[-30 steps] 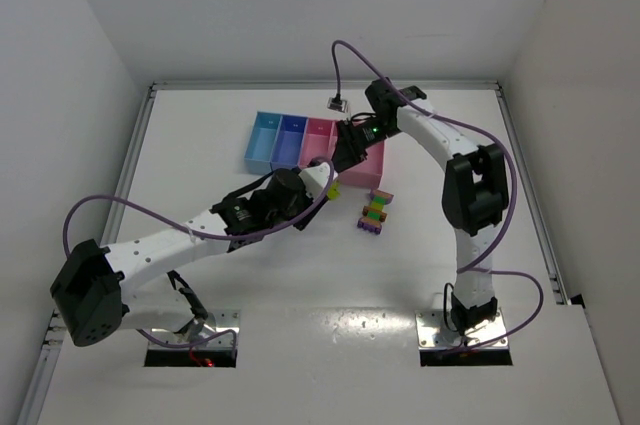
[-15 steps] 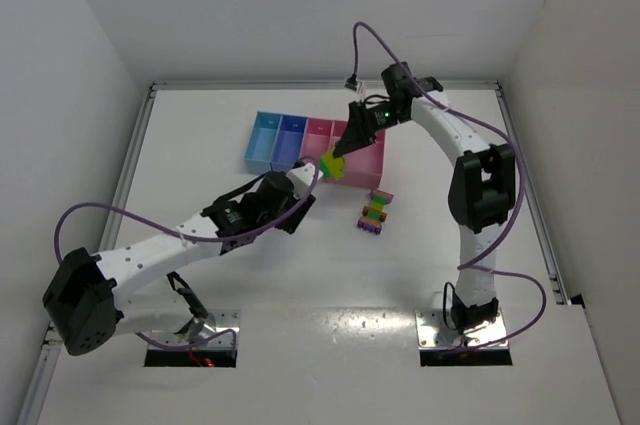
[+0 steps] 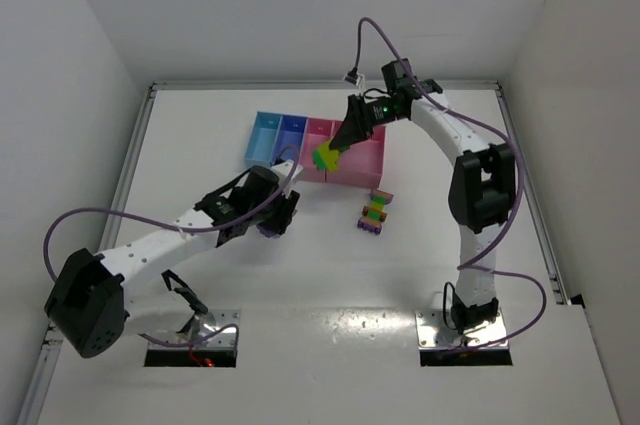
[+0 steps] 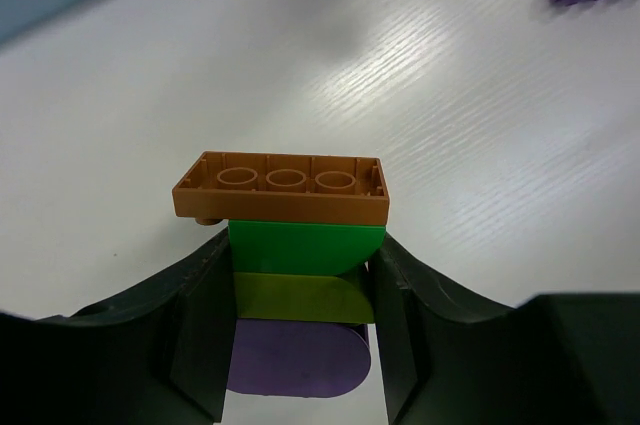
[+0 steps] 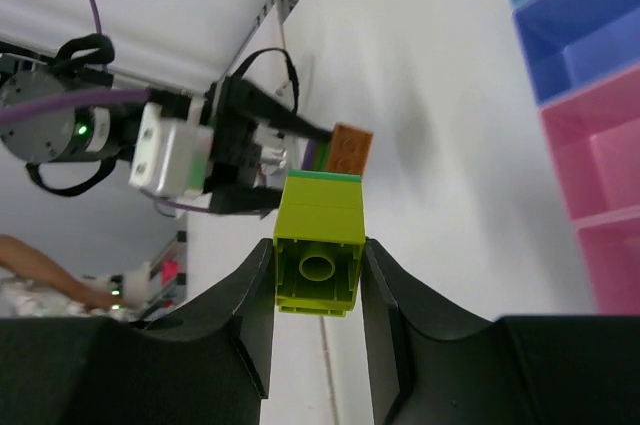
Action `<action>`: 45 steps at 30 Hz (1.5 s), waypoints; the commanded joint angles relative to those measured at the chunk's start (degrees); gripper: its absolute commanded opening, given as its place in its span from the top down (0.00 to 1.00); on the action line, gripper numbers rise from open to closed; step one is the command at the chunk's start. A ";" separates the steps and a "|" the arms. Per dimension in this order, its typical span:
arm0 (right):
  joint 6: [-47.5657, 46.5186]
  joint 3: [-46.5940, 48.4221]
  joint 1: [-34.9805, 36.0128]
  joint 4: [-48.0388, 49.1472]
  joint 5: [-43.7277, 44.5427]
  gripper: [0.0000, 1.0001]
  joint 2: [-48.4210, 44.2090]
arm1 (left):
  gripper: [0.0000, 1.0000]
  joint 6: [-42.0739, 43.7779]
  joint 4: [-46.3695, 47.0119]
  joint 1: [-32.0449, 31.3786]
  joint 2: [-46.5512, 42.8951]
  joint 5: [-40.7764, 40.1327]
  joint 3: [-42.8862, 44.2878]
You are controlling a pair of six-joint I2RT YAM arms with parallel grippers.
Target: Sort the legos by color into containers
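The left gripper (image 4: 305,260) is clamped shut on a multicolour stack (image 4: 285,190) near the containers (image 3: 263,153). The right gripper (image 5: 318,257) pinches a yellow-green brick (image 5: 319,215) over the pink bins. Only the top view shows the whole loose strip (image 3: 375,212).

We see a stack (image 4: 292,260) banded orange, green, lime and purple in our black left end effector (image 4: 300,285), and a lime-and-green brick (image 5: 318,240) in our black right end effector (image 5: 318,267).

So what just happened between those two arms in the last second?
They pulled a brick stack apart. The right gripper lifted away toward the bins with a yellow-green brick; the left gripper drew back holding the remaining stack. The loose stack and the bins stayed put.
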 commanded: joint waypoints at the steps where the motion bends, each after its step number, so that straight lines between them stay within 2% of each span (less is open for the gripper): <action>1: 1.23 -4.14 0.18 0.31 -3.80 0.95 -5.05 | 0.47 -3.77 -0.86 2.20 2.32 4.53 0.04; 7: 1.23 -13.54 0.18 0.31 -5.04 0.95 -10.42 | 0.30 -4.31 -0.86 6.15 5.48 11.46 1.88; 8: 1.23 -14.34 0.18 0.92 -5.73 0.95 -11.56 | 0.25 -4.83 -0.86 7.37 5.49 15.13 3.36; 11: 1.23 -16.19 0.18 1.46 -7.58 0.95 -12.36 | 0.22 -4.84 -0.25 9.22 6.01 22.79 6.88; 12: 1.23 -16.98 0.18 2.06 -8.28 0.95 -12.88 | 0.22 -4.14 -0.24 11.06 6.54 31.60 9.50; 14: 2.36 -17.59 0.18 2.86 -9.52 0.95 -12.89 | 0.22 -3.52 2.55 13.09 6.54 41.22 11.89; 15: 2.37 -17.60 0.18 2.86 -10.22 0.95 -12.89 | 0.22 -3.52 4.66 15.45 6.54 46.40 12.69; 16: 2.37 -17.60 0.18 3.47 -10.92 0.95 -12.89 | 0.22 -5.17 9.90 16.60 7.24 55.42 13.48; 18: 2.37 -17.60 0.18 3.48 -11.54 0.95 -12.89 | 0.23 -13.57 15.90 19.23 9.34 63.37 14.10; 20: 2.37 -17.60 0.18 4.00 -12.25 0.95 -12.89 | 0.25 -19.48 25.18 20.56 10.75 67.27 14.10; 22: 2.37 -18.13 0.18 4.53 -12.95 0.95 -12.89 | 0.25 -22.94 27.18 21.62 11.28 68.69 13.31; 31: 7.82 -18.13 1.33 10.51 -14.00 0.95 -12.89 | 0.34 -21.62 26.30 22.15 14.71 71.23 14.53; 39: 10.19 -18.13 2.56 12.96 -14.53 0.95 -12.89 | 0.35 -19.60 24.54 22.15 16.74 71.33 16.39; 45: 10.19 -18.13 3.08 13.58 -14.53 0.95 -11.84 | 0.40 -20.22 27.09 22.68 16.74 72.99 16.39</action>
